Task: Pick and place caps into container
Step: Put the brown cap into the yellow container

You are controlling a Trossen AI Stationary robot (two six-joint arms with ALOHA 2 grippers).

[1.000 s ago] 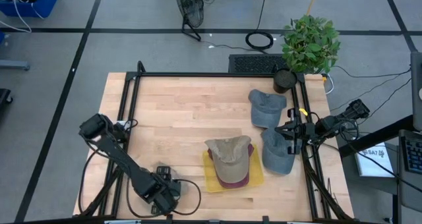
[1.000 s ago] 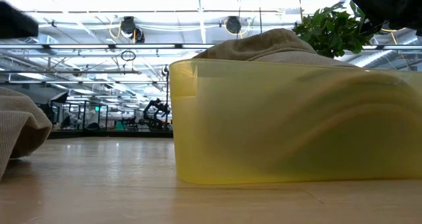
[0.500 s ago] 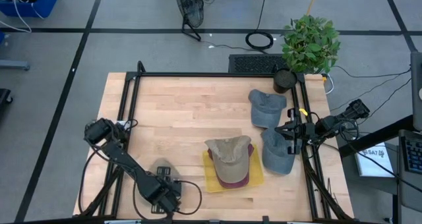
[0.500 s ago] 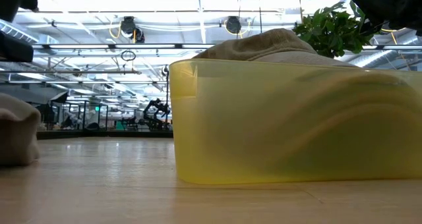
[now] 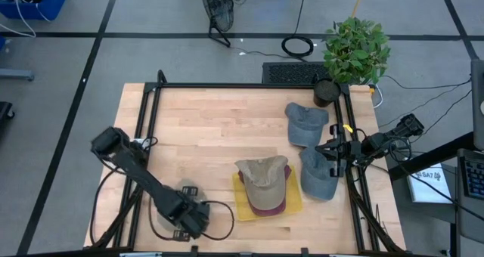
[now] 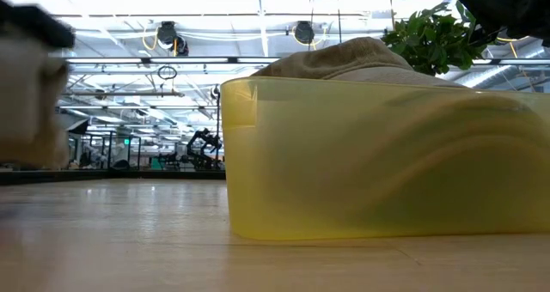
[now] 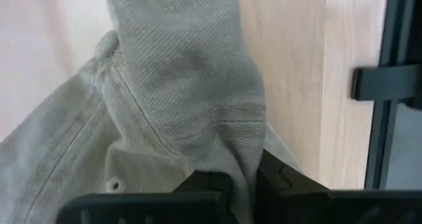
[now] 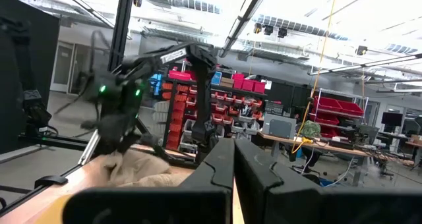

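The left claw [image 7: 227,184] pinches a fold of a khaki cap [image 7: 165,118] that hangs bunched beneath it, near the table's front left, with the yellow tray [image 5: 293,205] off to its right. The cloth looks light, soft and floppy; a crown fold or the stiffer brim should grip best. The right claw [image 8: 234,168] waits pressed together above the table's right edge. The writing "SAT" is readable on the white box or sheet at the right
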